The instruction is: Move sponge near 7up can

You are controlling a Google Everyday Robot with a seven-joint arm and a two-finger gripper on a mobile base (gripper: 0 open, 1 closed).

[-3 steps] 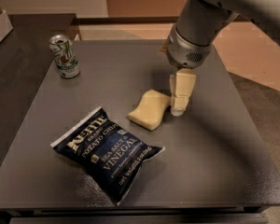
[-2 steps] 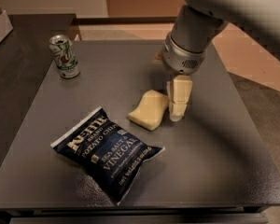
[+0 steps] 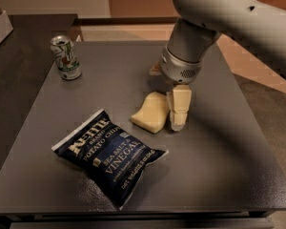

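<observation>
Dark grey bench (image 3: 219, 175) carries one sponge (image 3: 150, 112) mid-surface, one 7up can (image 3: 66, 57) upright at the far left corner, well apart from it, and one blue chip bag (image 3: 109, 156) reading "Kettle Brand Potato Chips, Sea Salt & Vinegar". One claw (image 3: 177, 123) stands against the sponge's right edge; it is spread wide.

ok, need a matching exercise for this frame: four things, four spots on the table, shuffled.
1 sponge
2 7up can
3 chip bag
4 gripper

A front, lying flat
B far left, upright
C just right of the sponge
D centre, left of the gripper

Pairs: 1-D, 2-B, 3-A, 4-C
</observation>
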